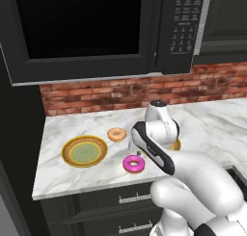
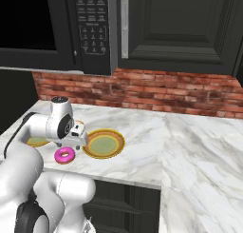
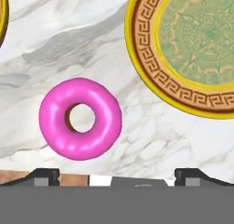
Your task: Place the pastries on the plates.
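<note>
Pink donut (image 3: 80, 119) lies flat on the white marble tabletop (image 1: 62, 175), in the lower left of the hand view, directly above the two dark fingers (image 3: 42, 176) that rise at that view's bottom edge. The fingers stand wide apart — one at lower left, one at lower right — with nothing between them; the donut is not held. In the left base view the same donut (image 1: 133, 163) sits near the front edge of the tabletop, just left of the arm's forearm; in the right base view it (image 2: 64, 155) lies just below the white hand.

Tan glazed donut (image 1: 116, 134) rests on the tabletop at centre frame of the left base view, behind the pink one and apart from it, just right of the left plate.

Left plate (image 1: 84, 151) — yellow rim, brown ring, green centre — sits bare at centre left of the left base view. The second plate (image 2: 104, 143) shows at centre left of the right base view, just right of the hand, bare as well; the hand view has it (image 3: 192, 54) at upper right, near the pink donut but not touching.

Behind the tabletop runs a red brick backsplash (image 2: 180, 96); a black microwave (image 1: 91, 30) hangs above at the top of the left base view.
</note>
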Controlling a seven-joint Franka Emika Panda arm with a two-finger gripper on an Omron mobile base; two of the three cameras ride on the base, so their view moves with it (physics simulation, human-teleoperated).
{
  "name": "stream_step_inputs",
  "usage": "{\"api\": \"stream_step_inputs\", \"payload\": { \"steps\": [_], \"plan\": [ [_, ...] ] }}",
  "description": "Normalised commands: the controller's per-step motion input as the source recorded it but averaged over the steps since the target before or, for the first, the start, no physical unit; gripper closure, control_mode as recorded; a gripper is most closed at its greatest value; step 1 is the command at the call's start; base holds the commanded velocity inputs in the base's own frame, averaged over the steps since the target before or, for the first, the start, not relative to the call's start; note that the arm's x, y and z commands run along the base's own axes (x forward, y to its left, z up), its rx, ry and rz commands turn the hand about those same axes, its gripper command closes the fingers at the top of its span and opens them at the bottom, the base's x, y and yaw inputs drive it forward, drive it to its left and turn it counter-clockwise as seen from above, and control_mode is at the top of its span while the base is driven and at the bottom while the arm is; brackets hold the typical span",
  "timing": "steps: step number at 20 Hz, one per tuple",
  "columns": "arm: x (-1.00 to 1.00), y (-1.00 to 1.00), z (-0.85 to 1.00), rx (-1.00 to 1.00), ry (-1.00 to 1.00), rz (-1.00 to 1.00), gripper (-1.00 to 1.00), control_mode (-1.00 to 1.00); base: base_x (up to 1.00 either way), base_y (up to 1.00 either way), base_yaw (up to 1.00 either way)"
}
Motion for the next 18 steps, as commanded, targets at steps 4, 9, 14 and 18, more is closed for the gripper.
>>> {"api": "stream_step_inputs", "payload": {
  "steps": [4,9,14,18],
  "plan": [
    [0.00,0.05,-0.41,0.00,0.00,0.00,-1.00,-1.00,0.00,0.00,0.00],
    [0.05,0.02,-0.34,0.00,0.00,0.00,-1.00,-1.00,0.00,0.00,0.00],
    [0.34,0.03,-0.16,0.00,0.01,0.00,-1.00,-1.00,0.00,0.00,0.00],
    [0.33,0.14,-0.06,0.00,0.04,0.00,-1.00,-1.00,0.00,0.00,0.00]
  ]
}}
